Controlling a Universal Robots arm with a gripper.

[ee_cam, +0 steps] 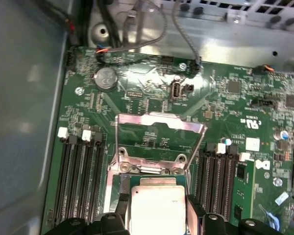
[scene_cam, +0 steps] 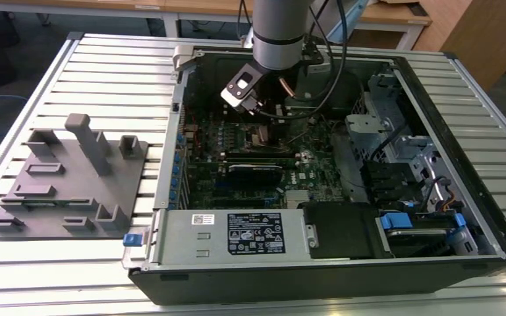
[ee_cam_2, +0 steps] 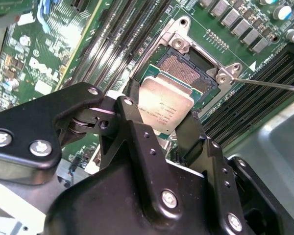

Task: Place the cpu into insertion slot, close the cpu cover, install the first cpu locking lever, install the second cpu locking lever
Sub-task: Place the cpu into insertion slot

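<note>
Fingers (ee_cam_2: 188, 131) of gripper (ee_cam_2: 161, 117) pinch cpu (ee_cam_2: 165, 108) just over insertion slot (ee_cam_2: 186, 68). Part of slot is hidden by cpu. The cpu cover (ee_cam: 157, 120) is raised beyond slot.

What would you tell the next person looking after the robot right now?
The gripper is shut on the cpu, holding it just above the open insertion slot.
The cpu cover is swung up, open.
Done: cpu is in the grip, at the slot.
Left: cpu not yet seated, cover not closed, levers not locked; one locking lever stands free.
</note>
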